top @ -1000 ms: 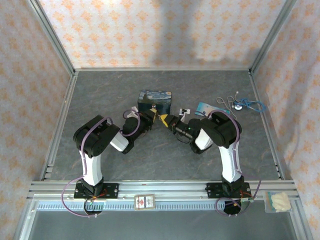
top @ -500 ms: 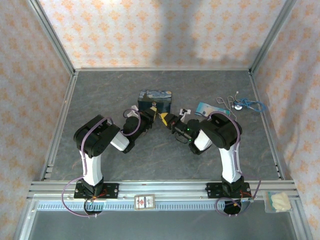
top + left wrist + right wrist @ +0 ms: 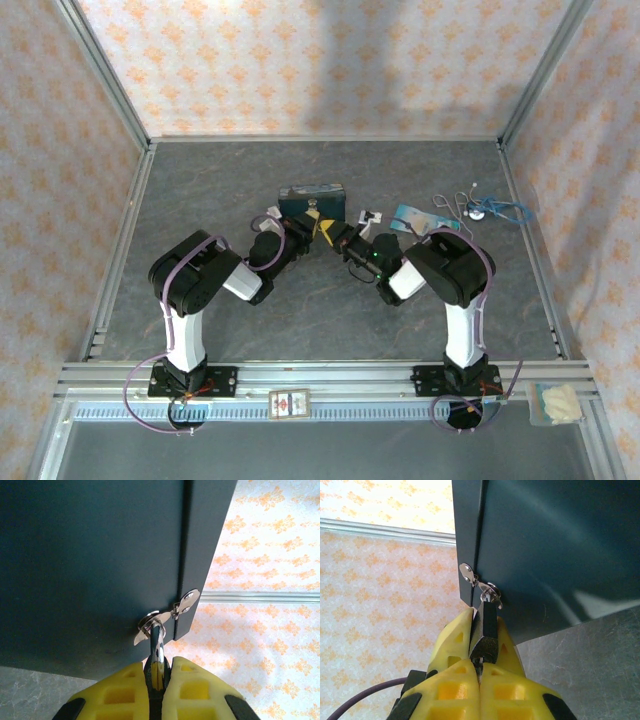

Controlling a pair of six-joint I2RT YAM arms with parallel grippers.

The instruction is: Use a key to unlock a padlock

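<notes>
- You are at the step where the key has to meet the lock. The loop is through the latch, so I judge that the lock is not off yet.
- The tiny padlock with the dark body and thin silver loop [image 3: 484, 627] hangs from the small silver latch [image 3: 490, 591]. The latch is on the dark blue metal tin [image 3: 312, 197], near the middle of the grey table [image 3: 430, 290].
- Your left claw [image 3: 484, 616] is squeezed tight on the padlock's dark body. The bottom end of the body sticks out of the yellow fingers [image 3: 457, 650] towards your right claw, but you cannot see the keyhole.
- Your right claw [image 3: 157, 660] is squeezed tight on a thin key [image 3: 158, 647]. I take it to be the key, but it barely shows, so I cannot be sure. Its far end is at the padlock's bottom end.
- From above, the two claws meet nose to nose just in front of the tin.
- Next, I think you must hold the padlock steady. Then line the key tip up with the keyhole, push it in and turn it.
- The parts are tiny, so a small slip could miss the hole.
</notes>
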